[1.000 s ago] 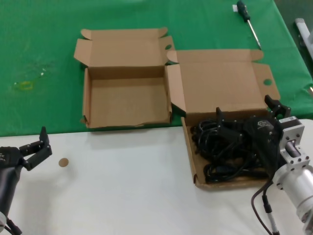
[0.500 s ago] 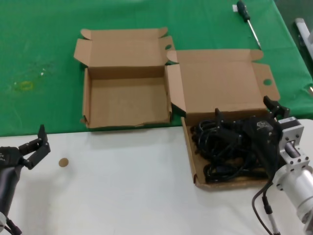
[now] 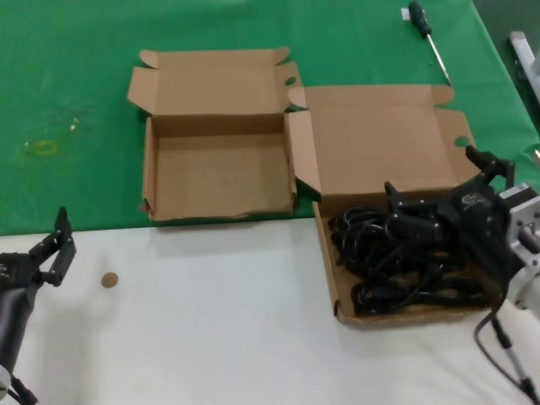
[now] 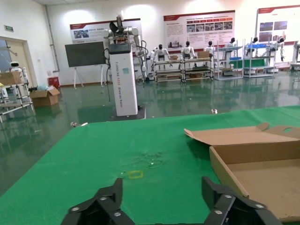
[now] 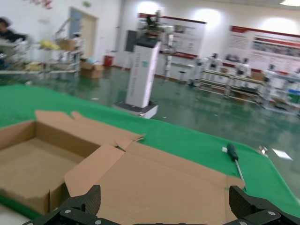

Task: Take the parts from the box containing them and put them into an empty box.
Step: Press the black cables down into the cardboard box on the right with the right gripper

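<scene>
A screwdriver lies on the green cloth at the far right of my table. A yellow mark shows on the cloth at my left. A small brown disc rests on the white tabletop.

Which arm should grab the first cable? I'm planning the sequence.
Right, probably: the right hand hangs open over the cables in their box. The left hand sits far off.

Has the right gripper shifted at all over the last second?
Yes. The right gripper has moved toward the robot's right and slightly away from the robot, across the box of cables; it now reaches the hole in the box's lid.
</scene>
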Motion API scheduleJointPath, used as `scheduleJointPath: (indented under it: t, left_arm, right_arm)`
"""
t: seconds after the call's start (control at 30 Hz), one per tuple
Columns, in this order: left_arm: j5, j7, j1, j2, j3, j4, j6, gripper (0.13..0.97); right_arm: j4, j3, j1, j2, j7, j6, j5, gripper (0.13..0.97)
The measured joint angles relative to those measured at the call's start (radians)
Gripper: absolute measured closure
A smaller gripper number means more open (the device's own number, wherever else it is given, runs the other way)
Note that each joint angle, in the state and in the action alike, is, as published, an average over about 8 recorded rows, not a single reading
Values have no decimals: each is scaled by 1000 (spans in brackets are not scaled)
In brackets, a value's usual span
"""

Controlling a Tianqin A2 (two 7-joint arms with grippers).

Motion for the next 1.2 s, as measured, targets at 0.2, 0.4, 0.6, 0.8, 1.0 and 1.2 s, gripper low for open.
scheduleJointPath:
  t: [0.2, 0.4, 0.6, 0.8, 1.0, 1.2]
  left_arm:
    - [0, 0, 0, 0, 0, 0, 0, 515]
    - [0, 0, 0, 0, 0, 0, 0, 648]
    - [0, 0, 0, 0, 0, 0, 0, 763]
    - [0, 0, 0, 0, 0, 0, 0, 869]
    - [0, 0, 0, 0, 0, 0, 0, 886]
    - [0, 0, 0, 0, 0, 0, 0, 937]
  right_arm:
    - [-29, 31, 28, 104, -32, -155, 24, 129]
    - [-64, 27, 70, 230, -66, -335, 41, 129]
    - [-96, -4, 139, 357, -139, -525, 37, 129]
    - [-132, -64, 233, 458, -231, -706, 5, 129]
    - [-179, -136, 354, 498, -293, -834, -50, 129]
    - [-264, -217, 494, 485, -345, -936, -121, 129]
